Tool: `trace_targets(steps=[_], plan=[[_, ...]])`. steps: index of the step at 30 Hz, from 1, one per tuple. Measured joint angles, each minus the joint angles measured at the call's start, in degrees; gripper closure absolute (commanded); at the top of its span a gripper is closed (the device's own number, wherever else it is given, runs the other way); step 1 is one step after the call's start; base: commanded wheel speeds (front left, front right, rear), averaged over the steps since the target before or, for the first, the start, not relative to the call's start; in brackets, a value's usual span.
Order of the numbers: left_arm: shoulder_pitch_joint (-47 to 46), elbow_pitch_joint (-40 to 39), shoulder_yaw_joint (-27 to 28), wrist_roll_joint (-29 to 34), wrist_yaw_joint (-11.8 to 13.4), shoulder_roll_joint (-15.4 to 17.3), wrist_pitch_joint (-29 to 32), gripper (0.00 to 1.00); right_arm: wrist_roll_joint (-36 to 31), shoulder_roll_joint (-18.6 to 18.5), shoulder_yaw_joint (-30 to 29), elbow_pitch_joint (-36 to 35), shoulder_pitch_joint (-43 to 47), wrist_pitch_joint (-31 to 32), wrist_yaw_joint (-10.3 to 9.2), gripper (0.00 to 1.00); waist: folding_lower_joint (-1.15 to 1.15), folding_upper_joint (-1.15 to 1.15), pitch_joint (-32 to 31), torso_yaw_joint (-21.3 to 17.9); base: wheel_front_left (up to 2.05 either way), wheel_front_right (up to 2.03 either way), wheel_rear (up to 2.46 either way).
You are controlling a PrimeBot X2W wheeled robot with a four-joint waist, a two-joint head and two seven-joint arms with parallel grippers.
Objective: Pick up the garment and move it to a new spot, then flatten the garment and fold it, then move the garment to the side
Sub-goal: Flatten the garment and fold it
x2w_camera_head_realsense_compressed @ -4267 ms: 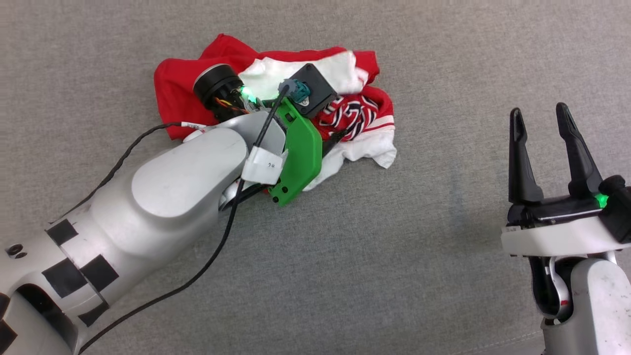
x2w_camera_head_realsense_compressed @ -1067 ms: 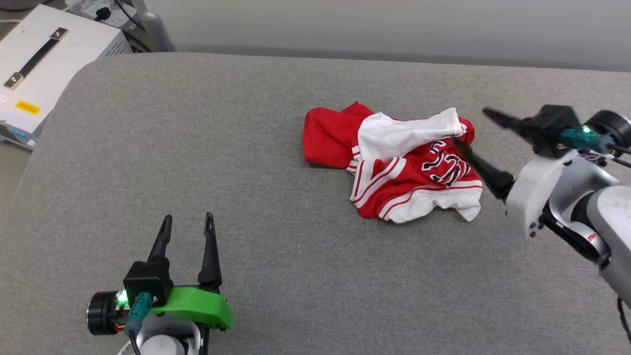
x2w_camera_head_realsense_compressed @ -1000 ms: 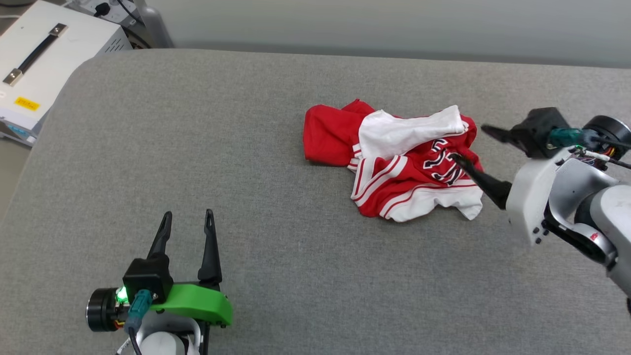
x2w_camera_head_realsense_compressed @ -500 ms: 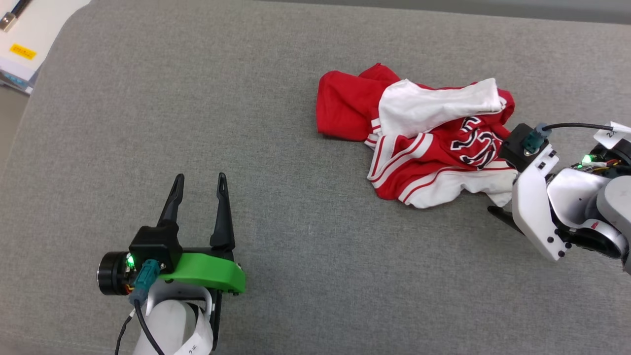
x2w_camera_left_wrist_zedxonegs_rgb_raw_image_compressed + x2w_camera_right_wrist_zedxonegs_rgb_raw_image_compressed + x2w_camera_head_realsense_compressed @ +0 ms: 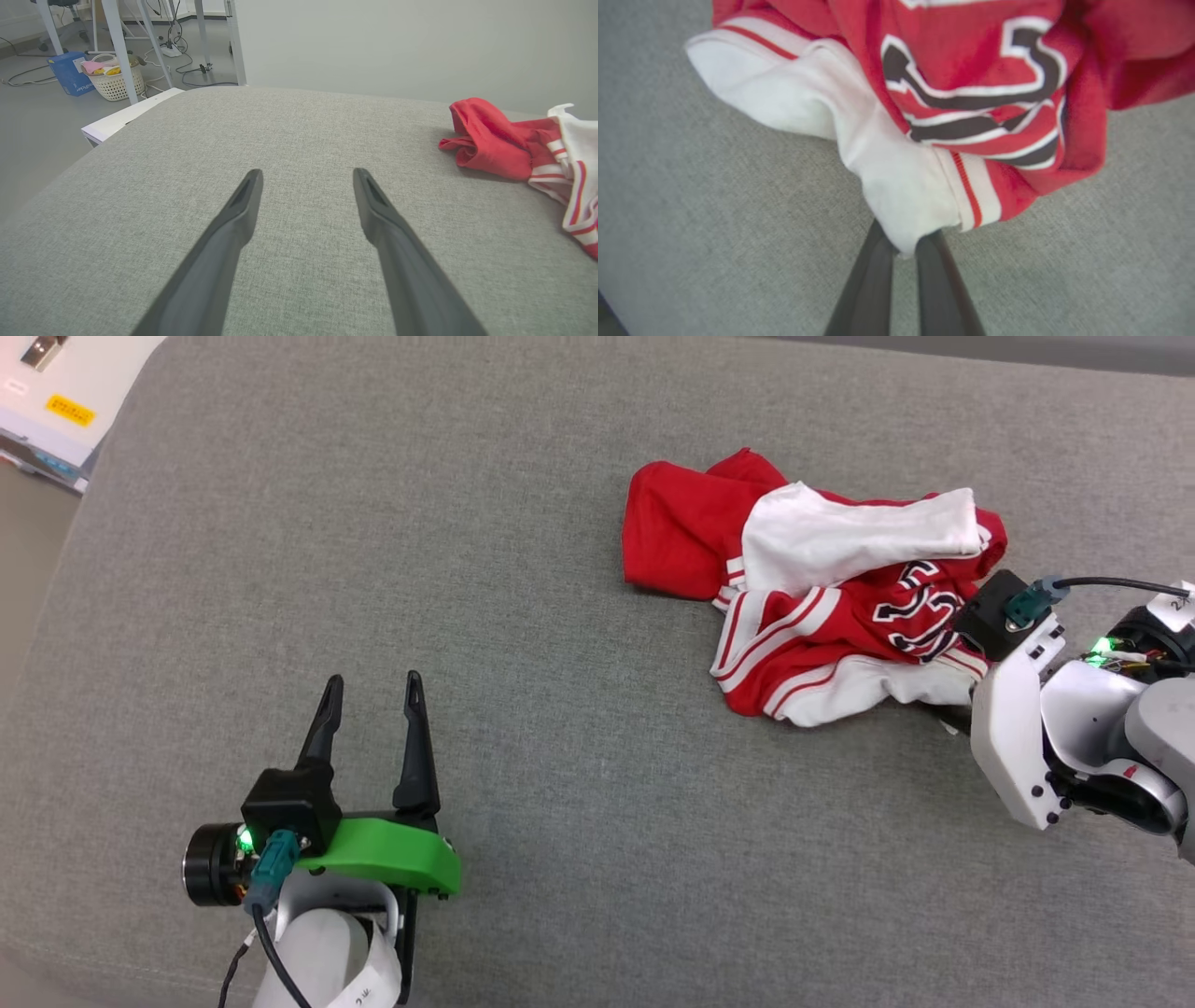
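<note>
Red jersey T-shirt [image 5: 812, 588] is seen crumpled at the far right of the grey upholstered surface [image 5: 420, 523], its long axis running left to right. A white corner at its near right end is clamped between the closed fingers of the right gripper [image 5: 903, 247]. The left gripper [image 5: 373, 678], fingers apart and empty, is parked well apart at the near left, so the lift is judged to fall to the right arm.
</note>
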Motion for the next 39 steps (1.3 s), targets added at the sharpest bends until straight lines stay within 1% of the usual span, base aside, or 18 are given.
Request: trace_targets(steps=[3,7,11,15,19,21,24,28,30,31,32,33,36,39], plan=[[1.11,0.14,0.40,0.33,0.00,0.00,-0.01,0.00,2.05,-1.71,-0.57,-2.87,0.55,-2.55,0.02,1.00,0.00,0.00,-1.87,-0.63,0.00,0.00,0.00],[2.92,0.18,1.32,0.75,-0.43,-0.02,0.00,0.00,3.98,-6.59,-2.88,-7.00,2.55,-4.71,0.02,1.00,0.00,0.00,-4.77,-1.95,0.00,0.00,0.00],[4.22,0.21,1.96,1.30,-1.08,-0.01,-0.01,0.00,5.86,-11.22,-5.38,-8.81,6.76,-5.33,0.02,1.00,0.00,0.00,-7.02,-3.53,0.00,0.00,0.00],[4.52,0.22,2.24,1.79,-1.59,-0.02,-0.01,0.00,8.59,-14.69,-7.88,-7.38,12.12,-5.82,0.02,1.00,0.00,0.00,-8.32,-5.05,0.00,0.00,0.00],[4.50,0.25,2.19,1.98,-2.08,-0.02,-0.01,0.00,11.10,-16.72,-10.32,-1.70,16.13,-6.05,0.02,1.00,0.00,0.00,-8.50,-5.74,0.00,0.00,0.00],[4.47,0.33,2.01,2.19,-2.18,-0.02,-0.01,0.00,12.06,-16.78,-11.37,1.74,17.62,-5.93,0.02,1.00,0.00,0.00,-8.13,-5.68,0.00,0.00,0.00],[4.40,0.55,1.57,2.34,-2.46,-0.02,-0.01,0.00,12.27,-15.68,-12.22,7.48,19.20,-5.53,0.02,1.00,0.00,0.00,-7.22,-5.25,0.00,0.00,0.00],[4.14,1.08,0.75,2.34,-2.47,-0.02,0.00,0.00,11.55,-11.61,-12.49,14.50,21.19,-5.49,0.02,1.00,-0.01,0.00,-6.23,-4.28,0.00,0.00,0.00],[4.13,1.44,0.53,2.34,-2.47,-0.02,0.00,0.00,11.55,-10.15,-13.65,16.42,21.53,-7.51,0.02,1.00,-0.01,0.00,-6.16,-3.83,0.00,0.00,0.00],[4.15,1.62,0.51,2.34,-2.45,-0.03,-0.01,0.00,11.79,-9.61,-14.36,16.97,21.57,-8.53,0.02,0.98,-0.01,0.00,-6.29,-3.73,0.00,0.00,0.00],[4.16,1.75,0.54,2.34,-2.44,-0.03,-0.01,0.00,11.84,-9.04,-14.99,17.36,21.61,-9.81,0.02,0.58,0.00,0.00,-6.51,-3.67,0.00,0.00,0.00],[4.22,1.90,0.53,2.34,-2.44,-0.03,0.00,0.00,11.83,-8.55,-15.66,17.58,21.72,-11.41,0.02,0.00,0.00,0.00,-6.81,-3.65,0.00,0.00,0.00],[4.59,2.01,0.70,2.35,-2.43,-0.03,-0.01,0.00,11.65,-7.78,-17.74,17.59,22.29,-15.85,0.02,0.00,0.00,0.00,-8.09,-3.74,0.00,0.00,0.00],[5.33,1.94,0.81,2.35,-2.43,-0.03,-0.01,0.00,10.74,-9.15,-20.09,16.44,22.76,-19.52,0.02,0.00,-0.01,0.00,-9.75,-4.14,0.00,0.00,0.00]])
